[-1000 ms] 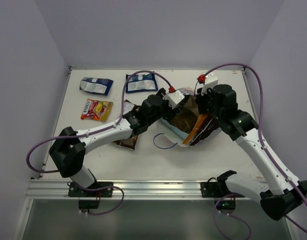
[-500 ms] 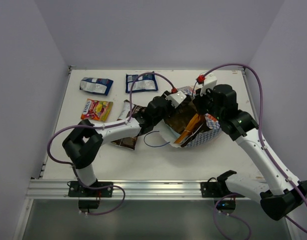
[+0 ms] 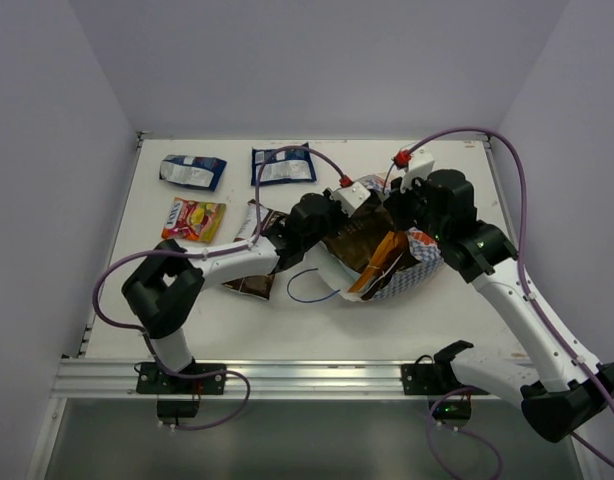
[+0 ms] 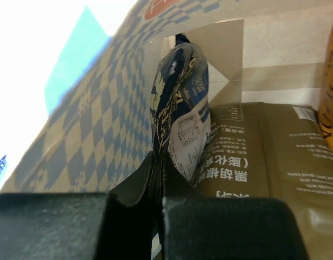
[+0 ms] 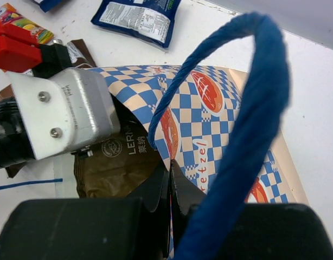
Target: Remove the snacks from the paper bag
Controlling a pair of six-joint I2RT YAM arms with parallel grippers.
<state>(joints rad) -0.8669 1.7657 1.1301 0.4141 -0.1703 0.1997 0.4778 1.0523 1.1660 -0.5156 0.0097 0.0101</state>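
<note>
1. The white desk [image 3: 457, 320] carries all items.
2. The paper bag [image 3: 412, 278] lies on its side right of desk centre, its mouth facing 9 o'clock. One blue cord handle [image 3: 312, 287] trails on the desk at the bag's 8 o'clock.
3. The left hand [image 4: 158, 181] reaches inside the bag. Its jaws are pressed together on the lower edge of the upright blue-and-white packet [image 4: 180, 108].
4. The right hand [image 5: 169, 187] is clamped on the checkered rim of the bag. The second cord handle [image 5: 253, 103] loops across the right wrist view and hides part of the bag wall.
5. Inside the bag:
   - an olive-tan packet [image 4: 264, 162] touches the upright packet at its 3 o'clock;
   - an orange packet [image 3: 389, 255] protrudes at the mouth.
6. On the desk, from the bag:
   - at 9 o'clock, a dark brown chip bag [image 3: 249, 286], partly covered by the left arm;
   - at 10 o'clock, a red-and-yellow packet [image 3: 194, 219];
   - at 10 to 11 o'clock, two flat blue-and-white packets [image 3: 192, 171] [image 3: 283, 165].
7. Legible writing:
   - "retzel" on the bag wall, beside red oval emblems;
   - "LERN" on a brown packet [image 5: 120, 165] at the mouth;
   - "黑胡椒" on the olive-tan packet.
</note>
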